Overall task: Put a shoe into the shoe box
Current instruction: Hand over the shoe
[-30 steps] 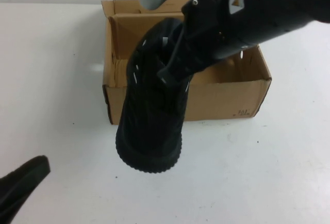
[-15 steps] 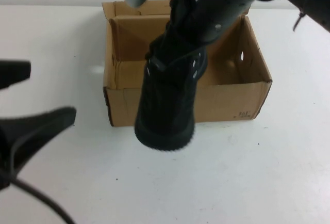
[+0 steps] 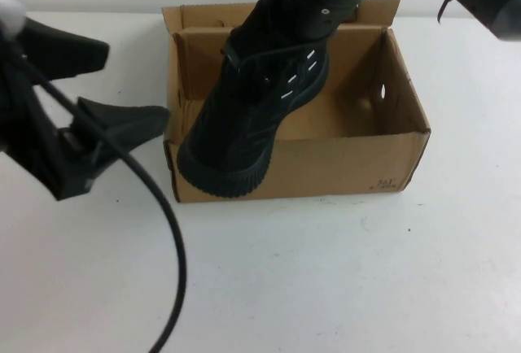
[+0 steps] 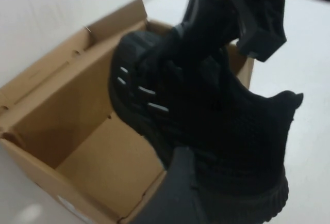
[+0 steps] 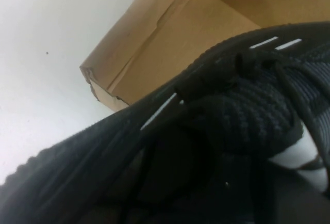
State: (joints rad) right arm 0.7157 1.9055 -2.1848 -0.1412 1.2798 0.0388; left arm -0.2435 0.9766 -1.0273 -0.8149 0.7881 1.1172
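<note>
The black shoe (image 3: 244,121) hangs tilted, heel down, over the front left part of the open brown shoe box (image 3: 350,166). Its toe end is up under my right gripper (image 3: 286,13), which is shut on the shoe's collar; the fingertips are hidden inside it. In the right wrist view the shoe (image 5: 242,110) fills the near field, with the box's corner (image 5: 165,43) beyond it. My left gripper (image 3: 137,80) stands open just left of the box, higher than the shoe's heel and holding nothing. In the left wrist view one of its fingers (image 4: 175,195) shows beside the shoe (image 4: 221,126) and the box (image 4: 56,115).
The box's flap lid (image 3: 203,13) stands up along its far side. A black cable (image 3: 167,231) loops from the left arm down across the white table (image 3: 342,280) in the front left.
The shoe has swung back and left from in front of the box to over its front left part. My left gripper has come up from the near left to beside the box.
</note>
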